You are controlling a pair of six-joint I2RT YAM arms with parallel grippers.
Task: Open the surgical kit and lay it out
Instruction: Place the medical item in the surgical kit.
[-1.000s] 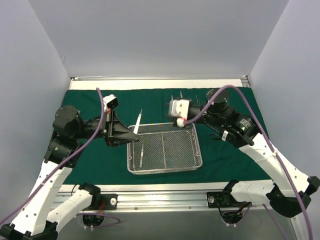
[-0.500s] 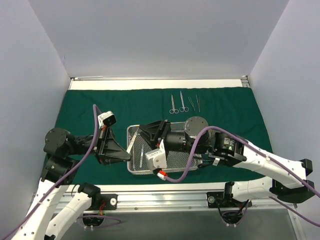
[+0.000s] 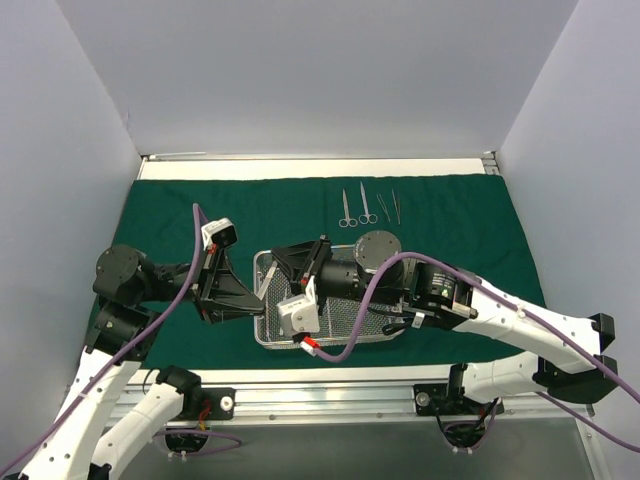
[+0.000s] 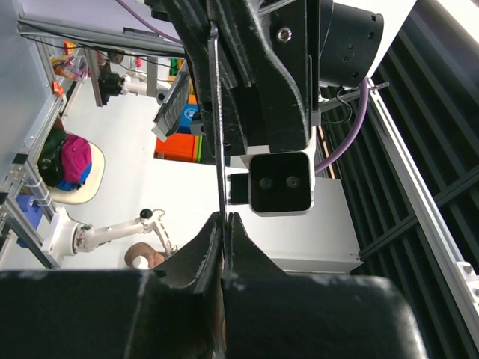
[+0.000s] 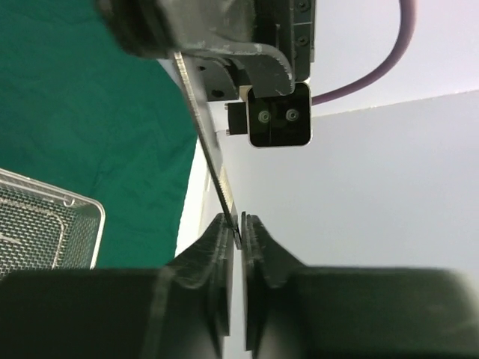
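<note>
Above the wire-mesh tray (image 3: 272, 328) my two grippers meet tip to tip. The left gripper (image 3: 252, 287) (image 4: 223, 221) is shut on one end of steel tweezers (image 4: 217, 120) (image 5: 203, 127). My right gripper (image 3: 284, 266) (image 5: 238, 226) faces it, jaws pressed narrowly around the other end. In the top view the tweezers show only as a pale sliver (image 3: 268, 273) between the fingers. The dark green cloth (image 3: 470, 225) (image 5: 75, 112) lies spread flat under everything. Two scissors (image 3: 345, 209) and two more slim tools (image 3: 385, 206) lie in a row on the cloth at the back.
The tray corner (image 5: 52, 217) sits low left in the right wrist view. The right forearm and its purple cable (image 3: 360, 320) cross over the tray. White walls enclose the cloth on three sides, and a metal rail (image 3: 330, 395) runs along the near edge.
The right arm swung from the back of the cloth down over the tray and closed its jaws on the free end of the tweezers. The left gripper kept its hold, shifting slightly.
</note>
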